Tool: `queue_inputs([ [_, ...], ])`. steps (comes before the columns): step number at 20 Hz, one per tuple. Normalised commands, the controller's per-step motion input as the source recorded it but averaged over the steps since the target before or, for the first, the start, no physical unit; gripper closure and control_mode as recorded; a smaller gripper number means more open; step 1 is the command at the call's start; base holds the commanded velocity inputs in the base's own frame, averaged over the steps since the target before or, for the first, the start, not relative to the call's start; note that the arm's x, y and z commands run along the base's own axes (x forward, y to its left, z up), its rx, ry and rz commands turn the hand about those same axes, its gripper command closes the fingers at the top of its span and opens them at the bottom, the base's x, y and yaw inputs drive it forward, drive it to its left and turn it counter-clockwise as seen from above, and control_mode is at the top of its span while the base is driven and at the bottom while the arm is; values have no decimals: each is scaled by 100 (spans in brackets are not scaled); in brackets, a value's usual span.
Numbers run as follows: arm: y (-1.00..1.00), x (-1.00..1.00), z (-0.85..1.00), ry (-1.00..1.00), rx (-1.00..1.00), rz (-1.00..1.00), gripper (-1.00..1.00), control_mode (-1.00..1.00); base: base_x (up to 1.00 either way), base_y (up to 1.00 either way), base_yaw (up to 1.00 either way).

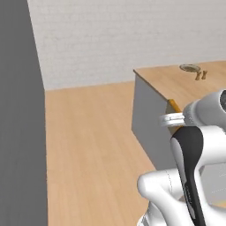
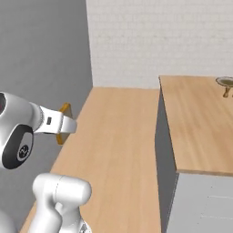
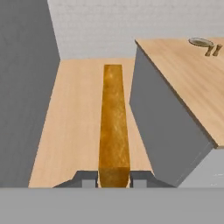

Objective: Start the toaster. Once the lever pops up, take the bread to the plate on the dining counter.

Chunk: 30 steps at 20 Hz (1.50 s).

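Note:
My gripper is shut on the bread, a thin slice with a golden-orange crust, seen edge-on and pointing away from the hand. In the base views the bread sticks out past the white hand, above the floor and short of the dining counter. The counter has a light-wood top on grey sides and lies ahead to the right. The small grey plate sits far back on it. The toaster is out of view.
Two small brown shakers stand next to the plate. A tall grey wall runs along the left and a white brick wall closes the back. Open wood floor lies between the grey wall and the counter.

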Motion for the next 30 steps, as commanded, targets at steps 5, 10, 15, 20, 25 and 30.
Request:
queue_inputs([
  [5,0,0,0,0,0,0,100,100,97,10,-16],
  [10,0,0,0,0,0,0,100,100,100,6,4],
  [15,0,0,0,0,0,0,100,100,100,17,13],
  [20,0,0,0,0,0,0,100,100,100,16,13],
  [25,0,0,0,0,0,0,100,100,100,9,11],
  [30,0,0,0,0,0,0,100,100,100,3,6],
])
